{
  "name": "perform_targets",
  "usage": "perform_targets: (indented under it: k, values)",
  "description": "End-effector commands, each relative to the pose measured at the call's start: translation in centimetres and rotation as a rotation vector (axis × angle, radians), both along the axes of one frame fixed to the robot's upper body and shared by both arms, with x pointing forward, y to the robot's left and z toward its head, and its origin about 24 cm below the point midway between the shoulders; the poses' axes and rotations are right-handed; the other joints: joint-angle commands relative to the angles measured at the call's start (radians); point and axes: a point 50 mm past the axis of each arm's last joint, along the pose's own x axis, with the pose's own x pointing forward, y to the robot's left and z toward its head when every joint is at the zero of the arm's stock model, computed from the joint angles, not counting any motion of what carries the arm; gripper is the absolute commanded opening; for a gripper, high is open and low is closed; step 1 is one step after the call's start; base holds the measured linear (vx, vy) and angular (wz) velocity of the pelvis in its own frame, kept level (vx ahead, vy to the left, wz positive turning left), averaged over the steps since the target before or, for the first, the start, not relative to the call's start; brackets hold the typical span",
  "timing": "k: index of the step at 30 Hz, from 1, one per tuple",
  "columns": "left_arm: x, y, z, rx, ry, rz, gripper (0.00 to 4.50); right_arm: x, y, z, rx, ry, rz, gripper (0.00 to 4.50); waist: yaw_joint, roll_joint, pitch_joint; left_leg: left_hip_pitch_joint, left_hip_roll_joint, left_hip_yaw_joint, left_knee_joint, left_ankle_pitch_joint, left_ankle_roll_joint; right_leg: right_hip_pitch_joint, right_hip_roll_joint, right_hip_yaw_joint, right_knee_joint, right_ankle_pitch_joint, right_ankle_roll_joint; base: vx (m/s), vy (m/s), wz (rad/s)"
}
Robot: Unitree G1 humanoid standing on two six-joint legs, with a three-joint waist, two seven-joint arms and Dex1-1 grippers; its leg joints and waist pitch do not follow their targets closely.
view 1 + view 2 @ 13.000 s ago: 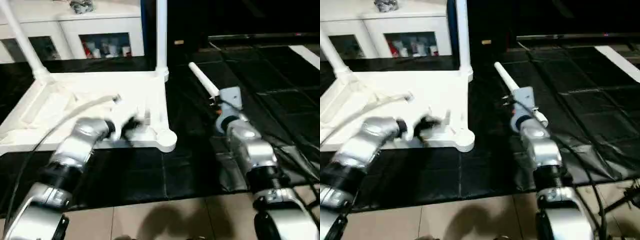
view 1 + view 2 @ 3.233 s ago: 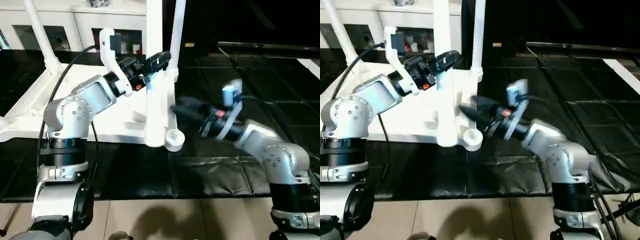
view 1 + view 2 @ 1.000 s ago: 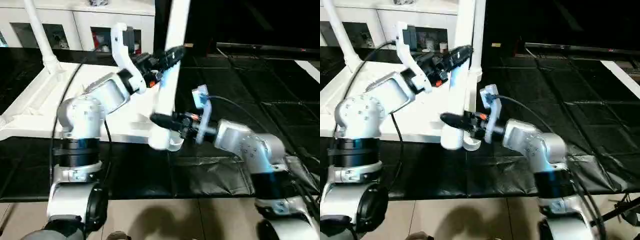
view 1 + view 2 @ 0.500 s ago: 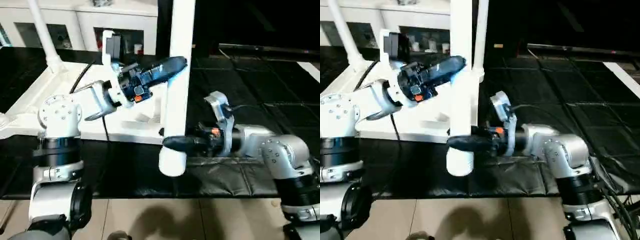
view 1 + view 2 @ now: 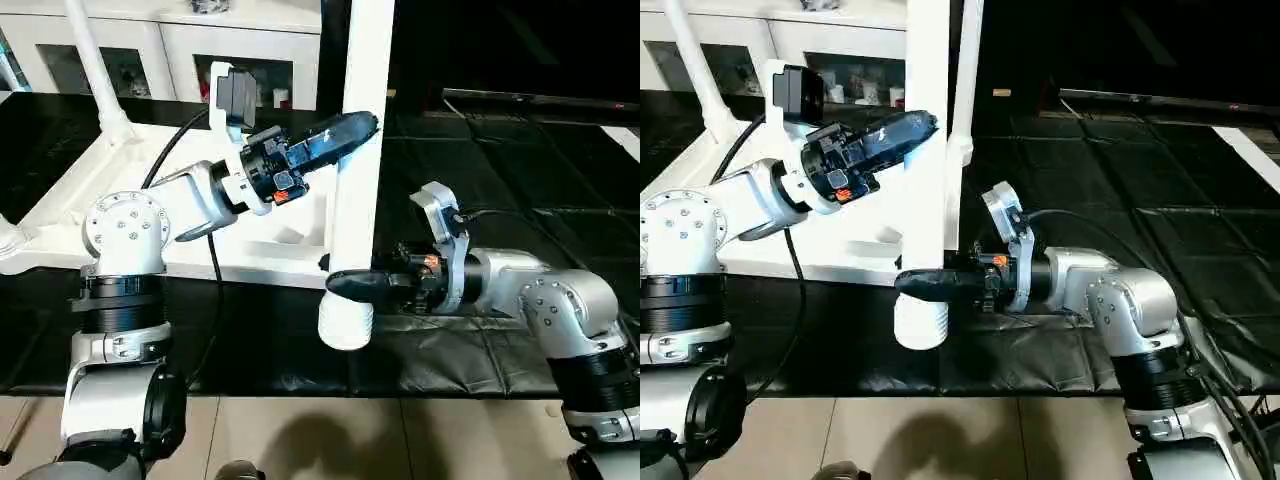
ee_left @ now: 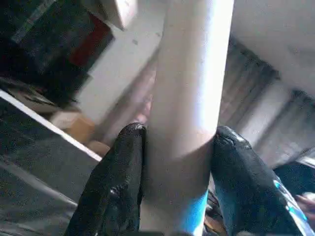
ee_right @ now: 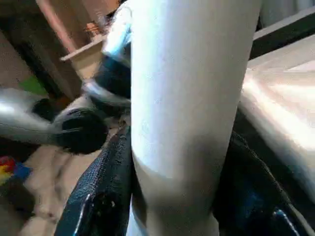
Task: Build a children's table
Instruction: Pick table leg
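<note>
The white tabletop [image 5: 250, 262] lies upside down on the black mat, ribs up. One white leg [image 5: 95, 70] stands in its far left socket and another leg [image 5: 967, 70] in the far right one. A third white leg [image 5: 358, 190] is held upright over the tabletop's near right corner, its wide end well above the mat. My left gripper [image 5: 350, 125] is shut on its upper part, black fingers [image 6: 118, 187] pressed on both sides. My right gripper [image 5: 345, 283] is shut on it near the lower end, its fingers [image 7: 103, 196] wrapping the tube. The near right socket is hidden behind the leg.
A white cabinet [image 5: 240, 40] with glass doors stands behind the tabletop. The black mat [image 5: 500, 150] spreads to the right, and beige floor tiles [image 5: 300, 440] lie nearest me. A black cable [image 5: 212, 260] hangs from my left arm.
The held leg has swung from a tilt to upright and come nearer me, its lower end now in front of the near right corner. Both grippers have kept hold.
</note>
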Motion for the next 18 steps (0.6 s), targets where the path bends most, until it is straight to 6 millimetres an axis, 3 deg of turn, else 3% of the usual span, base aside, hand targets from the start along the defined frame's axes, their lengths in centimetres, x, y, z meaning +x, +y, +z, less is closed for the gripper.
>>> perform_targets:
  k: [1, 2, 6, 8, 10, 11, 13, 14, 15, 18]
  values:
    - [0.6, 0.9, 0.3, 0.007, -0.013, 0.082, 1.81, 1.3, -1.2, -0.5, -0.074, -0.025, -0.141, 2.70, -0.002, 0.007, -0.079, 0.011, 0.021, -0.008, -0.064, -0.179, -0.030, 0.061, -0.079, 0.053, -0.080, -0.291, -0.112, 0.000, 0.000, 0.00]
    - [1.4, 1.3, 0.4, 0.027, -0.002, 0.168, 1.81, 2.0, -1.4, -0.1, -0.031, -0.015, -0.203, 2.70, -0.001, 0.013, -0.081, 0.013, 0.020, -0.008, -0.064, -0.174, -0.030, 0.060, -0.079, 0.053, -0.080, -0.294, -0.104, 0.000, 0.000, 0.00]
    - [1.8, 1.7, 0.3, 0.062, -0.008, 0.230, 1.80, 2.2, -1.7, 0.3, -0.004, -0.045, -0.242, 3.08, -0.002, 0.015, -0.084, 0.012, 0.022, -0.009, -0.064, -0.167, -0.031, 0.060, -0.079, 0.053, -0.077, -0.265, -0.106, 0.000, 0.000, 0.00]
    - [2.0, 1.9, 0.2, 0.113, -0.030, 0.284, 1.78, 2.4, -1.9, 0.7, 0.019, -0.077, -0.283, 3.37, -0.002, 0.015, -0.086, 0.014, 0.025, -0.008, -0.064, -0.154, -0.027, 0.059, -0.078, 0.054, -0.068, -0.194, -0.133, 0.000, 0.000, 0.00]
    - [2.1, 1.9, 0.1, 0.147, -0.045, 0.313, 1.78, 2.4, -2.1, 0.8, 0.017, -0.068, -0.290, 3.42, -0.003, 0.015, -0.085, 0.013, 0.024, -0.007, -0.064, -0.152, -0.023, 0.062, -0.078, 0.054, -0.068, -0.188, -0.138, 0.000, 0.000, 0.00]
    - [2.2, 1.8, 0.0, 0.183, -0.055, 0.339, 1.78, 2.4, -2.3, 1.0, 0.010, -0.066, -0.311, 3.44, -0.002, 0.003, -0.085, 0.010, 0.024, -0.007, -0.064, -0.142, -0.019, 0.065, -0.079, 0.055, -0.069, -0.190, -0.136, 0.000, 0.000, 0.00]
    - [2.3, 1.7, -0.2, 0.220, -0.070, 0.360, 1.78, 2.6, -2.5, 1.0, 0.009, -0.054, -0.350, 3.44, -0.001, 0.002, -0.082, 0.010, 0.023, -0.006, -0.065, -0.137, -0.018, 0.063, -0.082, 0.056, -0.070, -0.222, -0.128, 0.000, 0.000, 0.00]
    - [2.4, 1.5, -0.3, 0.252, -0.075, 0.378, 1.78, 2.7, -2.6, 1.0, 0.006, -0.042, -0.376, 3.44, -0.003, -0.009, -0.081, 0.009, 0.022, -0.003, -0.064, -0.139, -0.016, 0.063, -0.082, 0.056, -0.075, -0.250, -0.117, 0.000, 0.000, 0.00]
    - [2.4, 1.4, -0.3, 0.266, -0.081, 0.383, 1.78, 2.7, -2.7, 1.0, 0.002, -0.038, -0.380, 3.44, -0.001, -0.002, -0.081, 0.010, 0.025, -0.006, -0.065, -0.138, -0.020, 0.061, -0.083, 0.056, -0.071, -0.260, -0.115, 0.000, 0.000, 0.00]
    - [2.3, 1.2, -0.1, 0.279, -0.094, 0.384, 1.78, 2.7, -2.8, 0.7, -0.014, -0.035, -0.380, 3.44, -0.003, -0.002, -0.080, 0.011, 0.023, -0.004, -0.065, -0.147, -0.021, 0.060, -0.083, 0.056, -0.075, -0.275, -0.106, 0.000, 0.000, 0.00]
